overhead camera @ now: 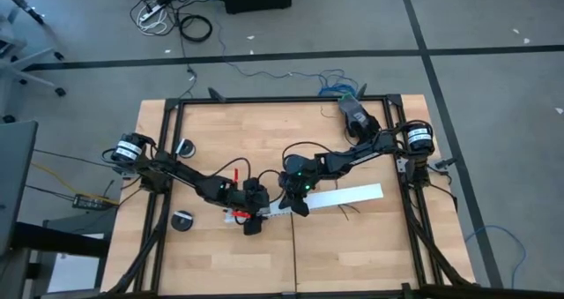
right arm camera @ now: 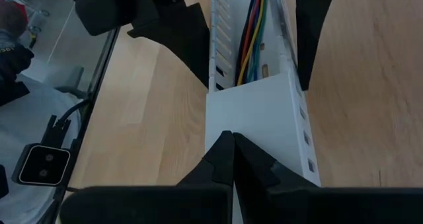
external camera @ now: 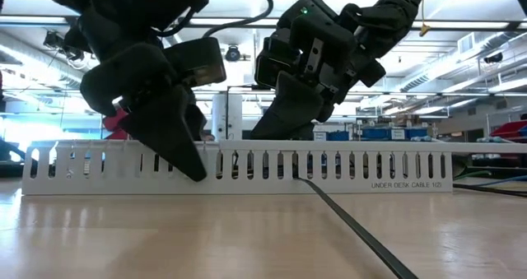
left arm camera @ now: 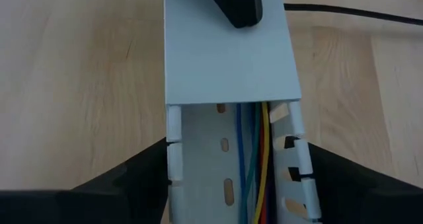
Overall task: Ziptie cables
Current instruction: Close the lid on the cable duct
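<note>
A long white slotted channel (overhead camera: 352, 196) lies across the table's middle. A flat white cover (left arm camera: 225, 59) closes its right part. In the open left part lie the cables (left arm camera: 254, 164), blue, green, yellow and red. My left gripper (overhead camera: 251, 221) is open, slanting down, one finger on each side of the open part. My right gripper (overhead camera: 298, 207) is shut, with its tips on the cover. The ziptie (external camera: 346, 221), a thin black strip, lies on the table and runs from the channel's near wall toward the near edge. My left gripper has one finger (left arm camera: 149, 168) close beside each outer wall of the channel's open part (left arm camera: 173, 145), coming slanting from above and the left; I cannot tell whether they touch the walls. My right gripper rests its shut fingertips (right arm camera: 228, 145) on the cover's top face (right arm camera: 258, 118), a little back from the cover's left end edge. The fingers come slanting down from the right, along the channel. The channel lies flat on the table.
Two round black objects (overhead camera: 181, 220) (overhead camera: 185, 146) sit at the table's left. A small red part (overhead camera: 236, 174) shows by the left arm. Black frame rails (overhead camera: 291, 100) border the table. Bare wood (overhead camera: 352, 255) stretches toward the near edge.
</note>
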